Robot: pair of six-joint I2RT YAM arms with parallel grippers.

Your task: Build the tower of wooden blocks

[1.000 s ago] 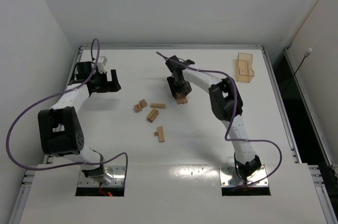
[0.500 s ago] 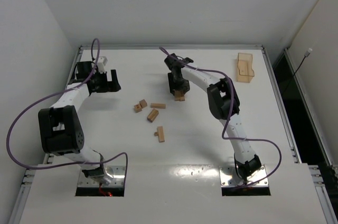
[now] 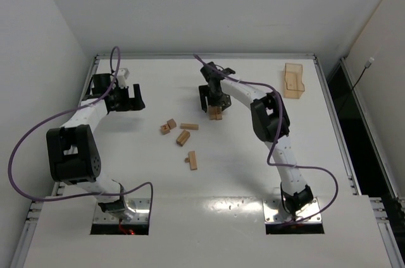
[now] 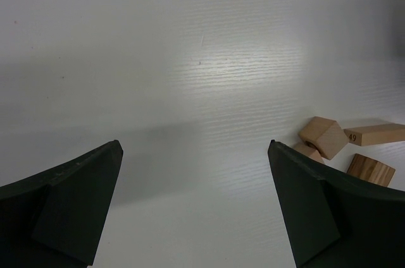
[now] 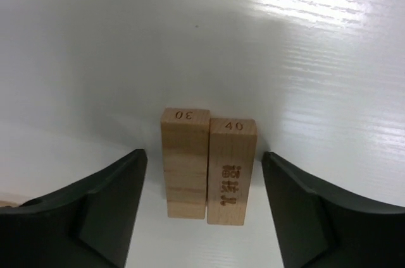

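Note:
Two light-tan wood blocks (image 5: 207, 165) lie side by side on the table between the open fingers of my right gripper (image 5: 204, 208), marked 30 and 40; the fingers do not touch them. In the top view they (image 3: 215, 114) lie just under my right gripper (image 3: 214, 100). Several loose wood blocks (image 3: 182, 136) lie mid-table; some of them show in the left wrist view (image 4: 324, 136). My left gripper (image 3: 127, 99) is open and empty at the far left, over bare table (image 4: 196, 154). No stacked tower is in view.
A translucent orange-tan plastic tray (image 3: 293, 81) stands at the far right corner of the table. Purple cables loop from both arms. White walls close in the table at the back and left.
My right gripper has opened and let go of the two blocks, which now lie free on the table. The left arm has not moved.

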